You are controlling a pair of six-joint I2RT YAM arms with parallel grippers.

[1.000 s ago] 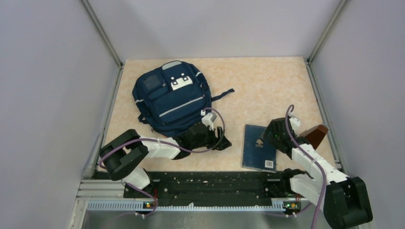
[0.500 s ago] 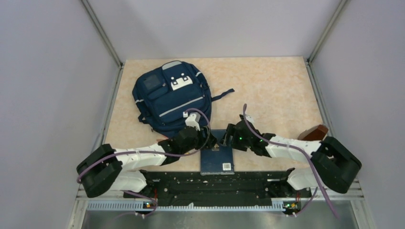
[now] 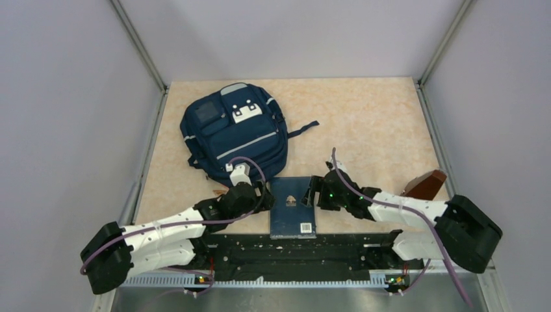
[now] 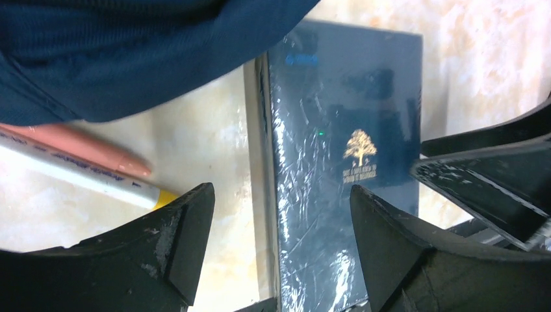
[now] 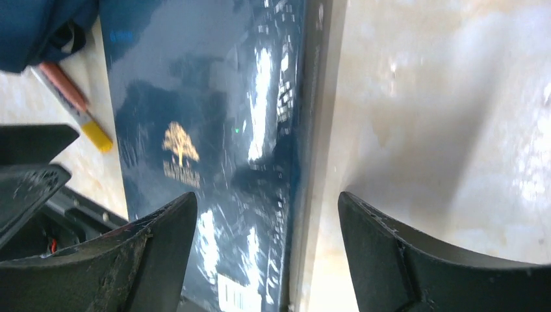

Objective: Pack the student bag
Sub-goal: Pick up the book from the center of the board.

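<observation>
The student bag [image 3: 234,133], a navy backpack with grey stripes and white patches, lies flat at the back left. Its edge shows in the left wrist view [image 4: 130,52]. A dark blue shrink-wrapped book [image 3: 292,206] with a gold tree lies flat just in front of the bag. My left gripper [image 3: 262,195] is open at the book's left edge; in the left wrist view [image 4: 281,195] its fingers straddle that edge of the book [image 4: 344,169]. My right gripper [image 3: 316,192] is open at the book's right edge and straddles it in the right wrist view [image 5: 266,198]. Neither gripper holds anything.
A pink pen [image 4: 78,146] and a white marker with a yellow end [image 4: 91,181] lie on the table between bag and book, partly under the bag. A brown object [image 3: 425,184] sits by the right wall. The black rail [image 3: 286,250] runs along the near edge.
The book has moved from the right side of the table to the centre, in front of the bag. The right gripper came along with it. The left gripper moved left to the book's left edge.
</observation>
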